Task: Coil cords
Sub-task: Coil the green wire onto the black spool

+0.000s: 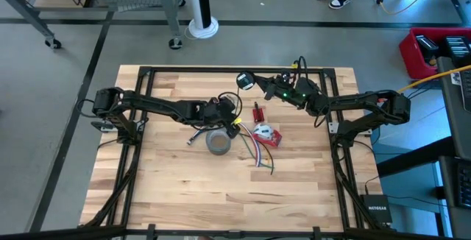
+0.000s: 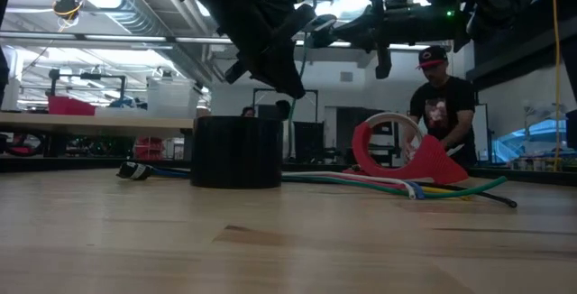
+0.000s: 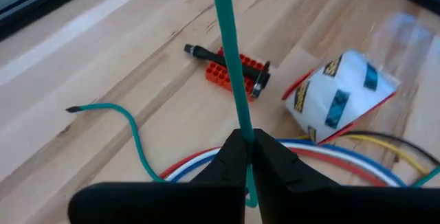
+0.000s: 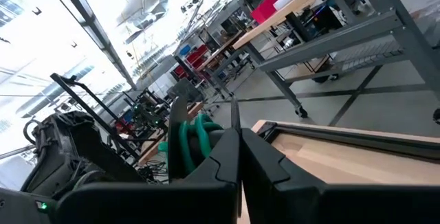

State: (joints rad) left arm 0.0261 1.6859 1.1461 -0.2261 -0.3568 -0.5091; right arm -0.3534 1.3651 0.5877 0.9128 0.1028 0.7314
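Left hand (image 3: pixel 246 157) clamped on green cord (image 3: pixel 230 59); cords, tape and a red block around.

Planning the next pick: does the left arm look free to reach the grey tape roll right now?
Probably not yet: the left end effector is shut on the green cord, though the grey tape roll sits close beside it, uncovered.

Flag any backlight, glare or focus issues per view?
Low view: bright ceiling lights behind, so the grey tape roll is a dark silhouette. Left wrist view: left gripper soft up close on the green cord. Right wrist view: windows blown out.
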